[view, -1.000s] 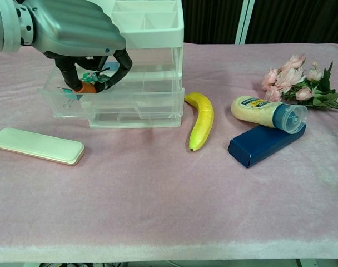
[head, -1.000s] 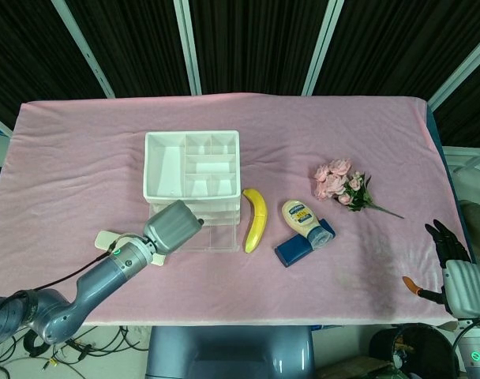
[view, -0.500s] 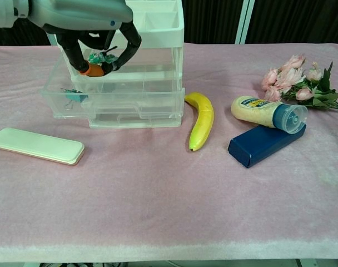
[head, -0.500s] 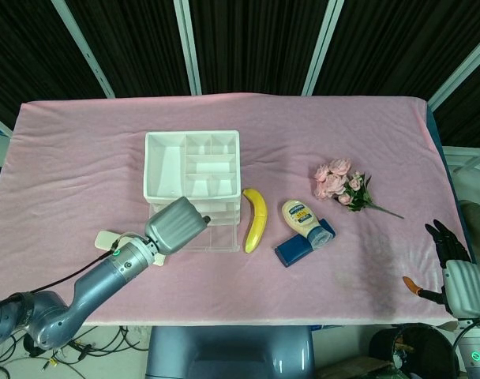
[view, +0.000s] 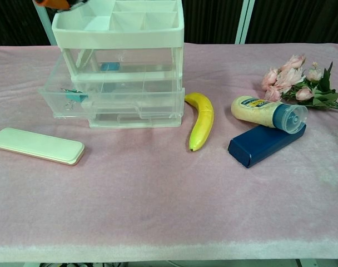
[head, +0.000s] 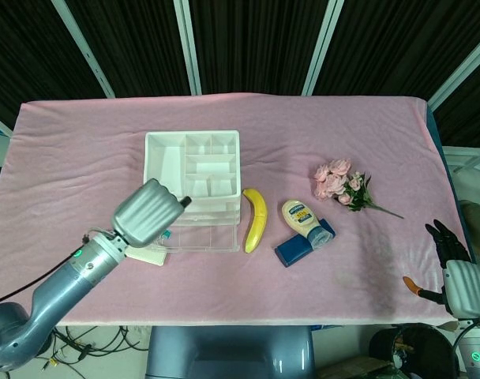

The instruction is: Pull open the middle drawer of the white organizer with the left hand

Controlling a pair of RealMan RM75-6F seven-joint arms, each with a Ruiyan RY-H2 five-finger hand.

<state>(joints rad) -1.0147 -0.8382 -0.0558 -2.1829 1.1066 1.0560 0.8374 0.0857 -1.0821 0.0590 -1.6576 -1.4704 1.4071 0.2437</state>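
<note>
One pink cloth (head: 106, 150) covers the table beneath dark slatted panels (head: 256, 43).

left hand (head: 148, 213): raised, fingers hidden | right hand (head: 453, 254): low, fingers extended

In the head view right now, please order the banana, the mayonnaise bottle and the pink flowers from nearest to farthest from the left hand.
Measured from the left hand:
1. Banana, just right of the white organizer, nearest.
2. Mayonnaise bottle, further right, resting on the blue box.
3. Pink flowers, furthest right and a little further back on the table.
</note>
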